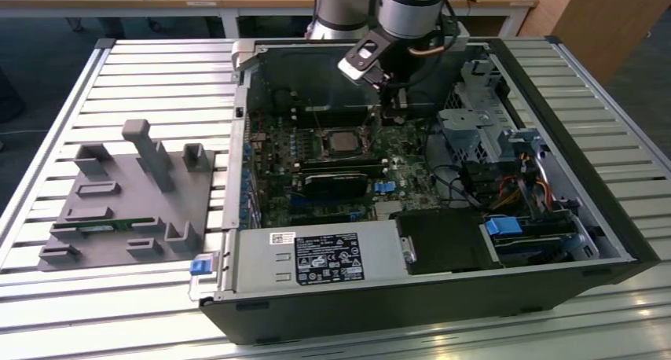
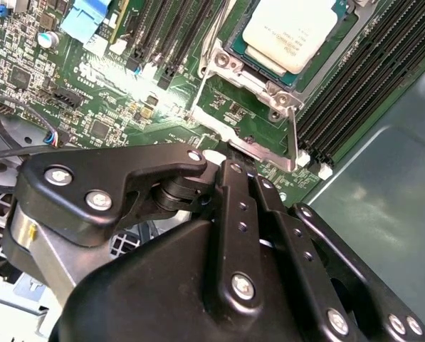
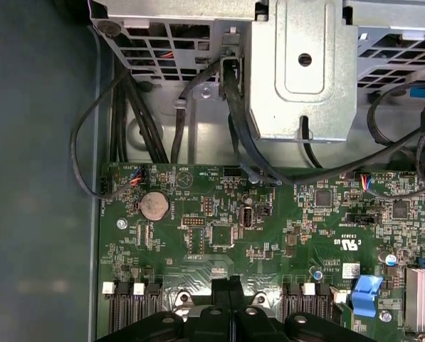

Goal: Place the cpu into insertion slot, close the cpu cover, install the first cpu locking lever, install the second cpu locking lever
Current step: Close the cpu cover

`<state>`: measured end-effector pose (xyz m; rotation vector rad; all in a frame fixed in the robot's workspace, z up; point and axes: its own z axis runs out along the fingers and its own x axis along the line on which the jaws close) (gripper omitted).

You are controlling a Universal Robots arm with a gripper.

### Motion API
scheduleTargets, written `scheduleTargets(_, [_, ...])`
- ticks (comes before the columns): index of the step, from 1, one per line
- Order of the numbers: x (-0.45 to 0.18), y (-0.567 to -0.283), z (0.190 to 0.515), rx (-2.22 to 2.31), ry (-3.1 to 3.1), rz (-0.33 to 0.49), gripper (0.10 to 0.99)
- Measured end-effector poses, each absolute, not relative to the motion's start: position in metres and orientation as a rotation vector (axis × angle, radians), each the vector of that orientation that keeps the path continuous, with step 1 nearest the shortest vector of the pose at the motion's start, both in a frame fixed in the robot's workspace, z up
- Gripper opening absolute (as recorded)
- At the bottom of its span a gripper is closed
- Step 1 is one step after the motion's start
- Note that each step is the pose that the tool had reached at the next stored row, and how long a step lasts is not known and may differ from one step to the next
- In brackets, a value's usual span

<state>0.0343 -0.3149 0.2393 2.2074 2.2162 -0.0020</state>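
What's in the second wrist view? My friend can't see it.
The robot's black gripper hangs close above a green motherboard. Just past it, the silver cpu sits in its metal-framed socket, with long black memory slots beside it.

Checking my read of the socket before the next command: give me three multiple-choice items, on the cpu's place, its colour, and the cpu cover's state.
1. Where is the cpu? A on the slatted table; B in the motherboard socket; C on the drive cage.
2. What colour is its top? A gold; B black; C silver-grey.
3. How is the cpu cover? A flat over the cpu; B swung open, off the cpu; C outside the case.
Answers: 1 B, it sits framed by the socket. 2 C, its metal top is dull silver-grey. 3 B, the plate stands clear, the chip bare.
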Motion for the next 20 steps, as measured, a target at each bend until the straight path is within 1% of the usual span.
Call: scheduleTargets(20, [0.0292, -0.3149, 0.2393, 2.207, 2.216, -0.002, 0.110])
